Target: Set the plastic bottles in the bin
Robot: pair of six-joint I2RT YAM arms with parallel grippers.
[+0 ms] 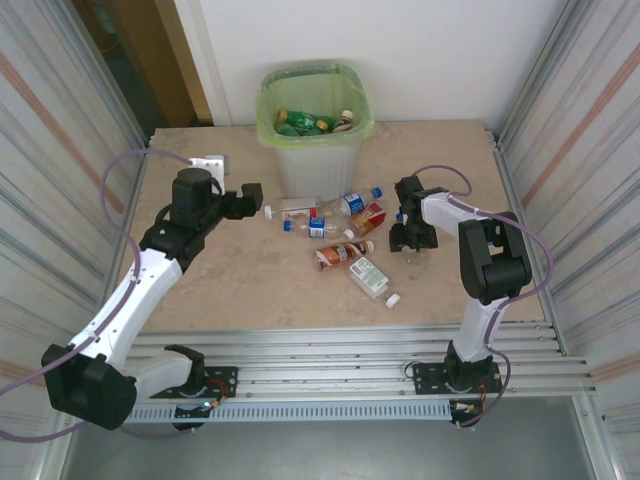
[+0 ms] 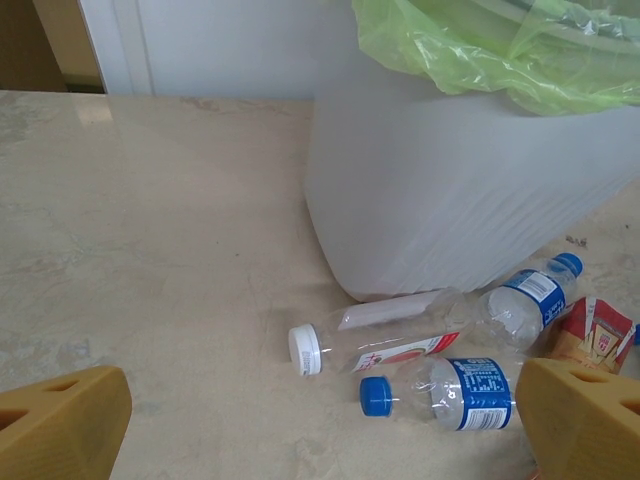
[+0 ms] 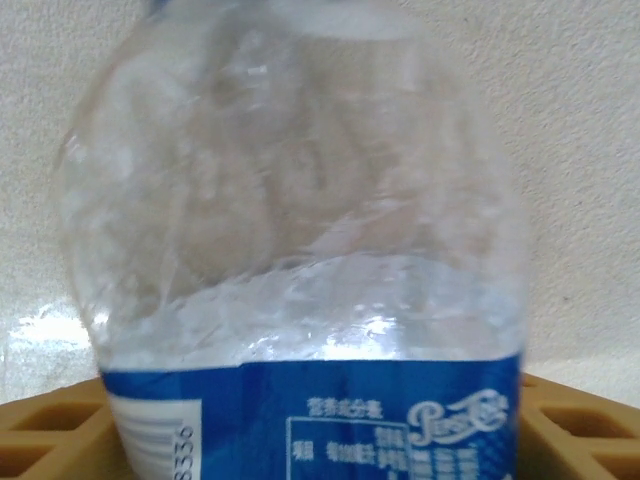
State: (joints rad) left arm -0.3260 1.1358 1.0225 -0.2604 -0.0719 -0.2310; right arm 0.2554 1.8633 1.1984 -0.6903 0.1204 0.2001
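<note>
Now, the tall square translucent grey-white plastic bin (image 1: pixel 315 155) is seen at the top centre of the overhead view, lined with a light green bag (image 1: pixel 268 100) folded over its rim. Inside it a green plastic bottle (image 1: pixel 298 123) can be made out, with a white-capped item (image 1: pixel 345 117) to its right that cannot be identified.

Below the bin, a loose cluster of crushed bottles is spread over the beige marbled table (image 1: pixel 250 285). In the left wrist view, a clear bottle with a white cap and red label (image 2: pixel 385 345) is seen lying right at the foot of the bin. A clear bottle with a blue cap and blue label (image 2: pixel 450 392) lies just beneath it. Lower in the overhead view, a brown bottle with a red label (image 1: pixel 338 256) lies beside a clear white-capped bottle (image 1: pixel 370 278).

The left gripper (image 1: pixel 250 195) is held wide open and empty, left of the cluster.

The right gripper (image 1: pixel 412 242) is lowered at the cluster's right. A crushed clear bottle with a blue Pepsi label (image 3: pixel 300 250) is framed between its tan fingers (image 3: pixel 50 440). Whether it is firmly pinched cannot be told.
</note>
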